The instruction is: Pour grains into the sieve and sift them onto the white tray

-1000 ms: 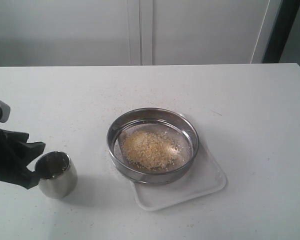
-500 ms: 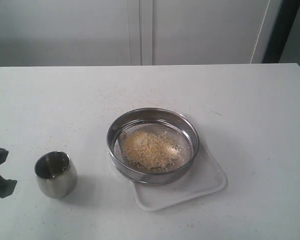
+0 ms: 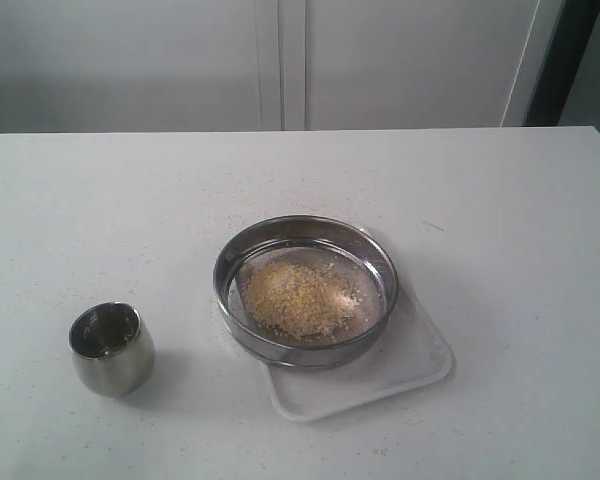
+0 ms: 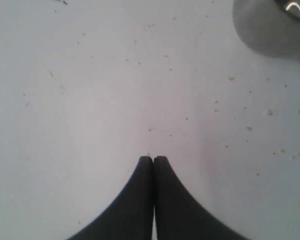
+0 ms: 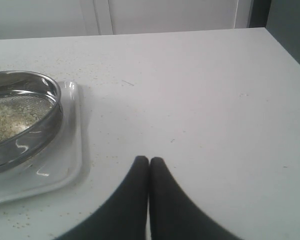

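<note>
The steel sieve (image 3: 306, 290) rests on the white tray (image 3: 380, 385) near the table's middle, and a heap of yellow and pale grains (image 3: 298, 298) lies on its mesh. The right wrist view shows the sieve (image 5: 21, 120), the grains (image 5: 10, 117) and the tray (image 5: 65, 150) to one side of my right gripper (image 5: 149, 159), which is shut and empty over bare table. My left gripper (image 4: 153, 158) is shut with nothing in it, hanging over the table away from the small steel cup (image 4: 272, 25). In the exterior view only a small bit of my left gripper shows, at the lower left edge.
A small rounded steel cup (image 3: 111, 348) stands upright on the table's left, well apart from the sieve. Stray grains speckle the white tabletop (image 3: 180, 200). White cabinet doors (image 3: 280, 60) close off the back.
My left gripper let go of the steel cup, drew back leftward almost out of the exterior view and closed. The cup, sieve and tray stay put.
</note>
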